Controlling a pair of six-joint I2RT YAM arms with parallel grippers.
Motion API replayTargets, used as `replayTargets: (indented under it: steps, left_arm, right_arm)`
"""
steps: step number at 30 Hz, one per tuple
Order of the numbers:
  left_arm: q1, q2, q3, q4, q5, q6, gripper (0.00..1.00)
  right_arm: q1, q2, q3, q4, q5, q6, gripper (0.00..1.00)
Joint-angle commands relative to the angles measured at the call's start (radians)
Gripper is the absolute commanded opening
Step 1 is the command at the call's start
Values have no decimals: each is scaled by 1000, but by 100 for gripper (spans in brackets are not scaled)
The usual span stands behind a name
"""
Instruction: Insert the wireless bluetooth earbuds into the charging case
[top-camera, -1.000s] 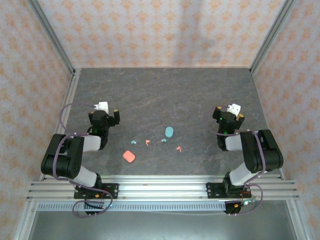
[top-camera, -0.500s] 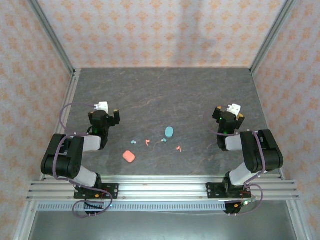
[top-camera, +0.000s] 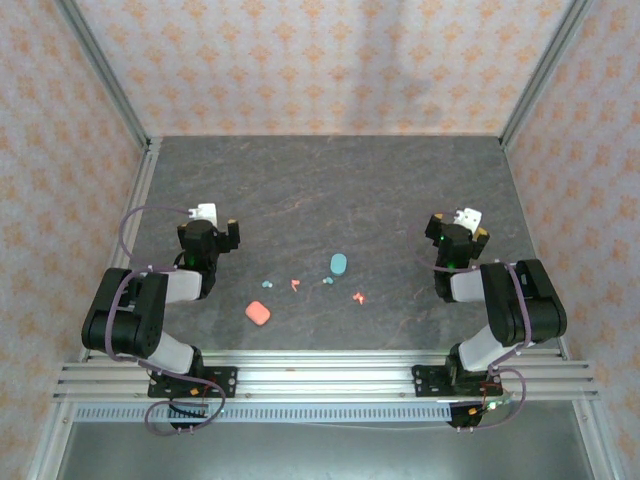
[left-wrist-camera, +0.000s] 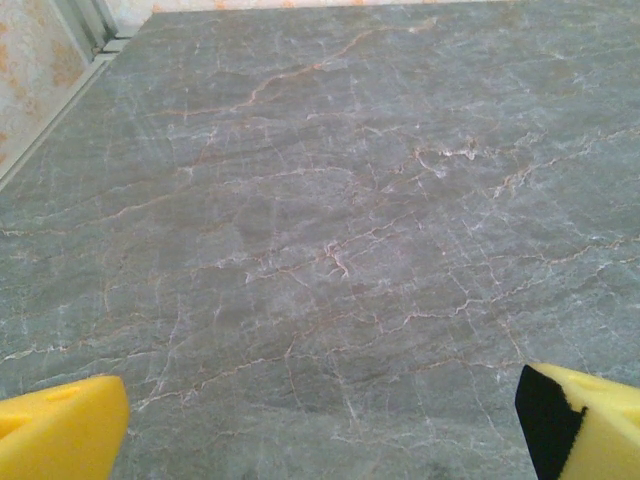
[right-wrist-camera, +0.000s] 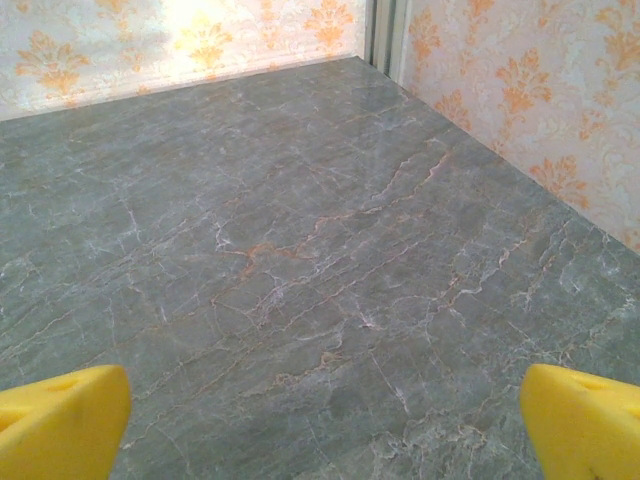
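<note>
Near the table's middle front lie two charging cases, a coral-red case (top-camera: 258, 313) and a teal case (top-camera: 338, 263). The wireless bluetooth earbuds are scattered between them: a teal earbud (top-camera: 267, 285), a coral earbud (top-camera: 295, 284), a second teal earbud (top-camera: 328, 281) and a second coral earbud (top-camera: 358, 297). My left gripper (top-camera: 218, 228) (left-wrist-camera: 320, 435) rests folded back at the left, open, with yellow fingertips (left-wrist-camera: 60, 432) wide apart over bare table. My right gripper (top-camera: 462, 225) (right-wrist-camera: 320, 425) rests at the right, open and holding nothing, its yellow fingertips (right-wrist-camera: 590, 420) spread.
The dark marbled tabletop (top-camera: 330, 190) is walled by patterned panels (top-camera: 300, 60) on three sides, with metal posts (top-camera: 100, 70) at the corners. An aluminium rail (top-camera: 320, 375) runs along the near edge, where both arm bases sit.
</note>
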Motion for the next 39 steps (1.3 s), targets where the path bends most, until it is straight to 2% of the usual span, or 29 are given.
replayTargets:
  steps: [1,3,6,8,10,14,17,19,22,26,30,35,39]
  left_arm:
    - [1,-79,86,-169,-12,-22,100]
    - [1,-126,121,-276,-13,-31,100]
    - [1,-202,185,-485,-19,-74,100]
    - [1,-249,238,-654,-27,-128,100]
    - [1,-302,282,-814,-5,-201,100]
    - [1,-389,312,-1038,68,-332,100]
    - [0,-435,323,-1222,82,-421,97]
    - [-1,-465,317,-1322,98,-469,94]
    - [-4,-504,286,-1404,146,-514,93]
    - [-7,-529,250,-1443,200,-542,92]
    - [-7,-531,257,-1462,202,-553,92]
    - [-6,-530,280,-1496,192,-604,95]
    - [-7,-543,294,-1539,171,-634,100]
  right_arm:
    - [5,-71,-21,4,-11,-2,99]
    - [7,-137,-12,-78,-21,-8,99]
    - [7,-245,59,-313,-20,20,99]
    - [7,-292,133,-499,-6,108,99]
    - [8,-316,212,-675,-71,186,100]
    - [15,-277,356,-944,-235,347,99]
    - [74,-180,483,-1141,-335,409,99]
    - [158,-113,554,-1226,-394,403,99]
    - [328,-65,575,-1197,-496,336,97]
    - [589,-25,580,-1162,-439,264,95]
    - [813,57,652,-1175,-404,248,94]
    - [1020,201,812,-1241,-424,182,91]
    - [1109,338,965,-1352,-438,135,85]
